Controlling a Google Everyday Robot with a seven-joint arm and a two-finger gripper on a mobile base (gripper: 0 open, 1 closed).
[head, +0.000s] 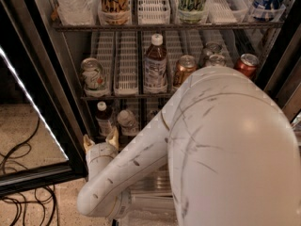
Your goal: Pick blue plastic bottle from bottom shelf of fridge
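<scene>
The blue plastic bottle (104, 119) stands upright at the left of the fridge's (63, 74) bottom shelf (139, 110). It has a white cap, dark drink and a pale label. My gripper (100, 140) is just in front of and below it. Its two tan fingertips (113, 136) point up and stand apart on either side of the bottle's base, not closed on it. My white arm (225, 145) fills the lower right and hides the right part of the bottom shelf.
A second, pale bottle (127, 121) sits right of the bottle. The middle shelf holds a taller white-capped bottle (155, 65) and several cans (93, 76). The open black-framed glass door (28, 102) stands at the left. Cables (19, 159) lie on the floor.
</scene>
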